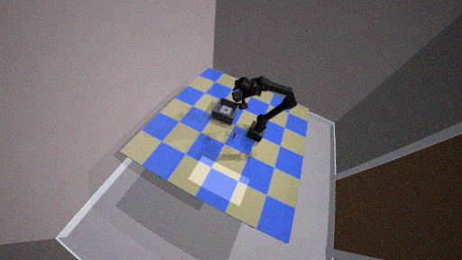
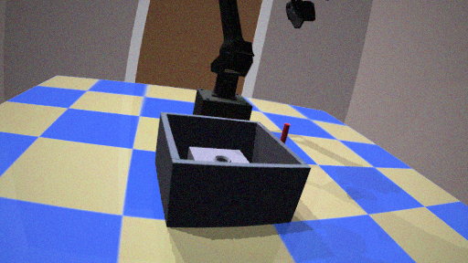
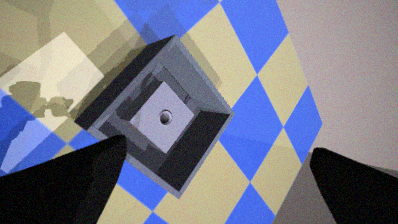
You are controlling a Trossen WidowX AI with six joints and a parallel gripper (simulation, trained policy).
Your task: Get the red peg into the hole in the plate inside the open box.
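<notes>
The red peg [image 1: 235,134] [image 2: 285,132] stands roughly upright on the mat between the box and the arm's base, outside the box; its lower end is hidden behind the box wall in the exterior view. It does not show in the wrist view. The dark open box [image 1: 222,118] [image 2: 233,196] [image 3: 192,152] holds a pale plate [image 2: 206,154] [image 3: 167,140] at its bottom. The plate's round hole [image 2: 222,159] [image 3: 165,117] has no peg in it. My gripper [image 1: 239,101] [image 3: 220,150] is wide open and empty, high above the mat near the box, away from the peg.
The blue and tan checkered mat [image 1: 167,155] [image 2: 82,169] [image 3: 255,115] lies under everything. The arm's base [image 1: 255,131] [image 2: 222,106] stands behind the box in the exterior view, close to the peg. The box walls rise well above the plate.
</notes>
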